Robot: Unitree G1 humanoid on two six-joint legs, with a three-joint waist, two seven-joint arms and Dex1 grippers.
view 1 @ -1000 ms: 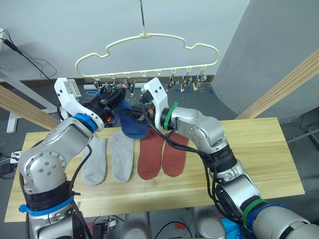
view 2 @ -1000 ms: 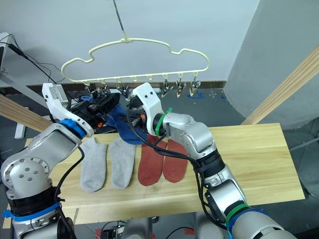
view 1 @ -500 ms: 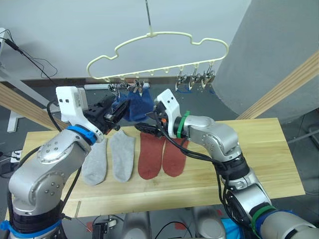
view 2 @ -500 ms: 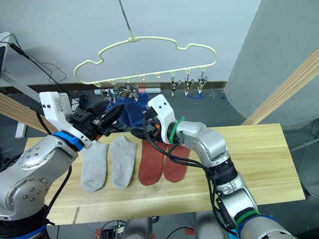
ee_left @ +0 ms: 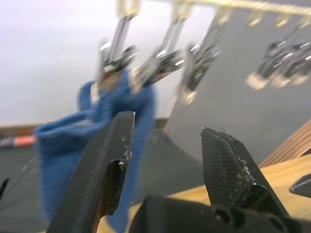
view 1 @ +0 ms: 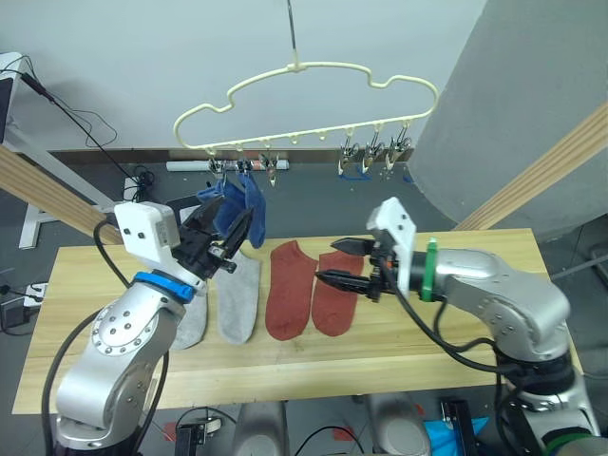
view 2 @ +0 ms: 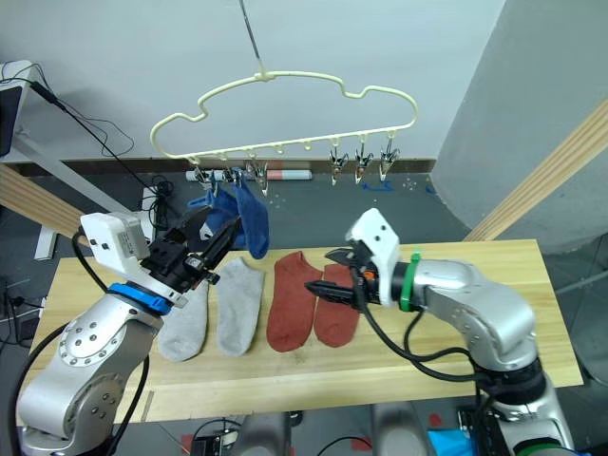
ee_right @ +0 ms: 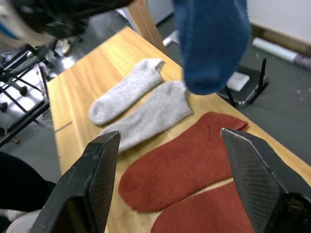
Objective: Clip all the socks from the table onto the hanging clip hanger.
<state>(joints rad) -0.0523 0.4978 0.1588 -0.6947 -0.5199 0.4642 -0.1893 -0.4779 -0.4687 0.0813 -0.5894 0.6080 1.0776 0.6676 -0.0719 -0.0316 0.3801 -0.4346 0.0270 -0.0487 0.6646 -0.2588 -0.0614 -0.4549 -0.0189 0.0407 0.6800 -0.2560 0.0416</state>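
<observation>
Moved: both grippers back from the blue socks (view 2: 237, 217), now hanging free from two clips.
Clip hanger: (view 2: 285, 84) thin pale yellow wire, wavy like a cloud, hook on top, small shiny metal clips in a row underneath.
Blue socks: soft knit, side by side on clips near the left end.
Grey socks: (view 2: 211, 313) two, fuzzy, flat on the table.
Red socks: (view 2: 309, 304) two, rust colour, flat beside the grey ones.
Table: (view 2: 456, 375) long, light wood planks with lines of grain.
Left gripper: (view 2: 204, 247) black fingers spread apart, holding nothing, pointing nearly level near the blue socks, arm bent.
Right gripper: (view 2: 325, 277) fingers spread wide, holding nothing, well above the red socks, arm reaching across sideways.
</observation>
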